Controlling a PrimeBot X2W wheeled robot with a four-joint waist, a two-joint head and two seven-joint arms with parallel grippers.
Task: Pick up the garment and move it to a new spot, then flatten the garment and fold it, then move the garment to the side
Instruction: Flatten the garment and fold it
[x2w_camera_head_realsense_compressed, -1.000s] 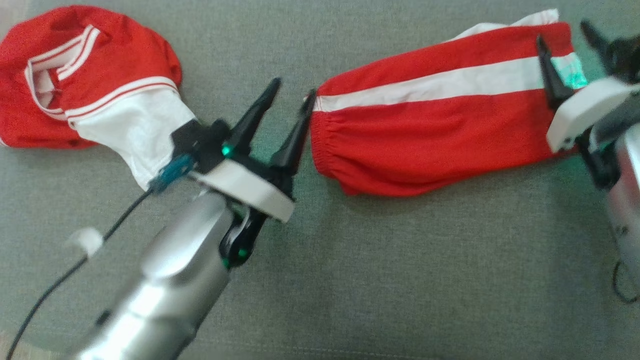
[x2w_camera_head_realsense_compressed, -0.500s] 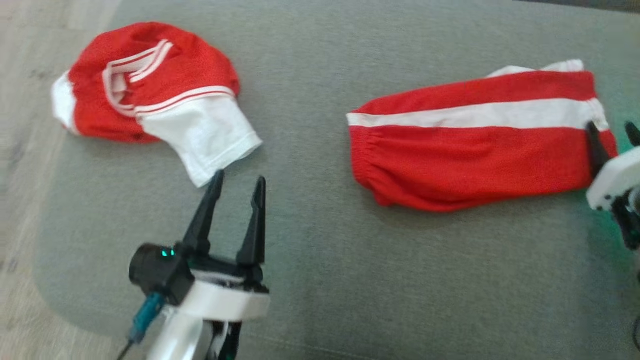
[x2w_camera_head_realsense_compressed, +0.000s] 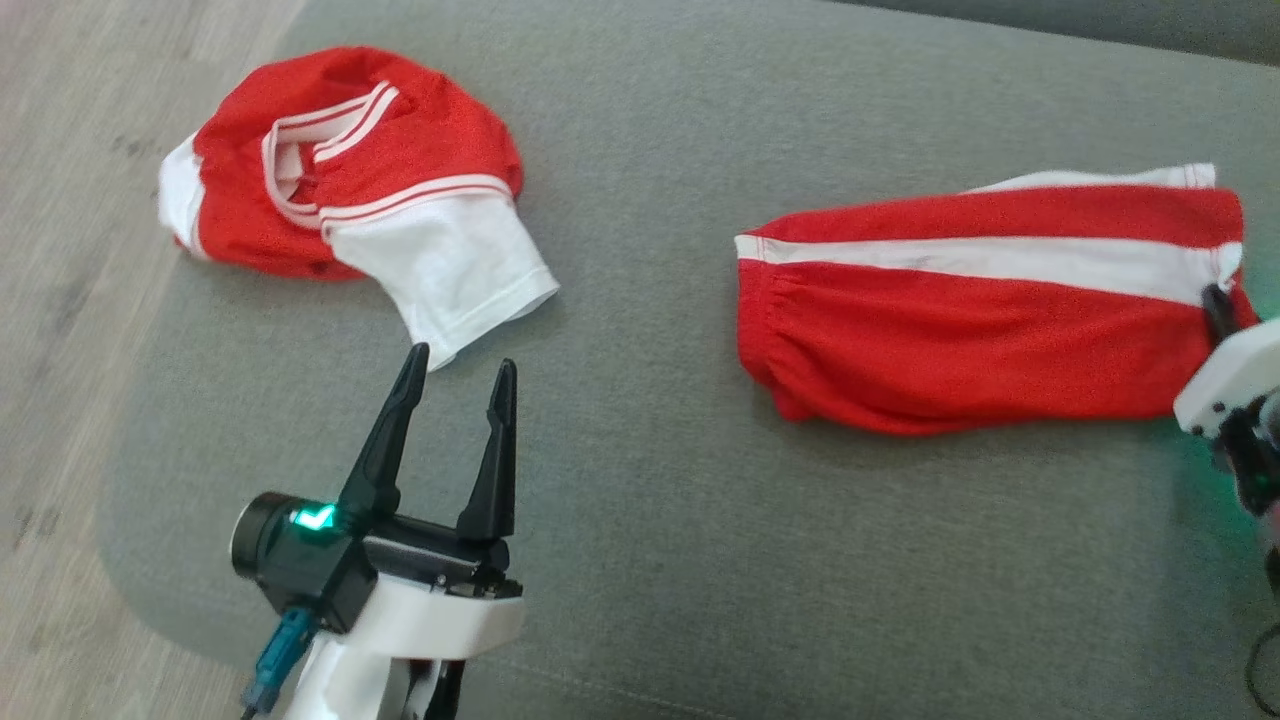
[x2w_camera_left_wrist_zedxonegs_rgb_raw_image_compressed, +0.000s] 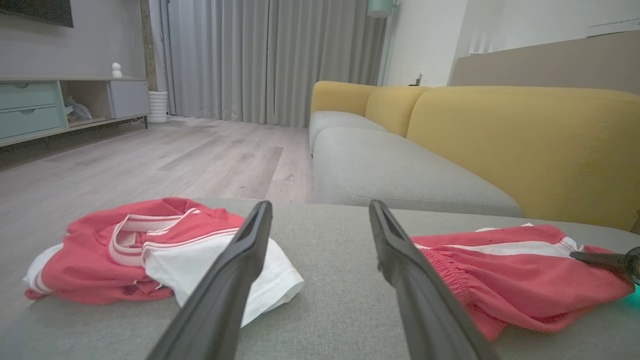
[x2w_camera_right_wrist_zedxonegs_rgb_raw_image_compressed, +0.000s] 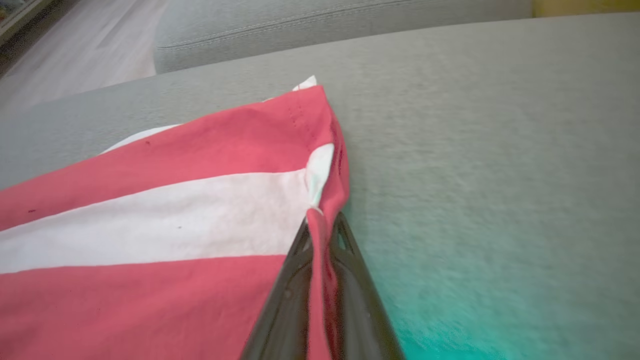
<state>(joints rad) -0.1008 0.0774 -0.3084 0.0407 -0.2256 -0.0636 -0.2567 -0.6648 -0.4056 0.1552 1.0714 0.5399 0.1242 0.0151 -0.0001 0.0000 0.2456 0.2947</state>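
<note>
My right gripper (x2w_camera_right_wrist_zedxonegs_rgb_raw_image_compressed: 322, 221) is clenching the hem of the red shorts (x2w_camera_head_realsense_compressed: 960, 320), its fingers pressing together on a pinch of fabric at the end of the white stripe. The shorts are lying flat on the grey cushion (x2w_camera_head_realsense_compressed: 700, 520), over on my right side. My left gripper (x2w_camera_head_realsense_compressed: 461, 357) is hanging over the cushion with its fingers spread, gripping nothing, just short of the white sleeve of a crumpled red-and-white shirt (x2w_camera_head_realsense_compressed: 350, 170), which is lying well apart from the shorts.
</note>
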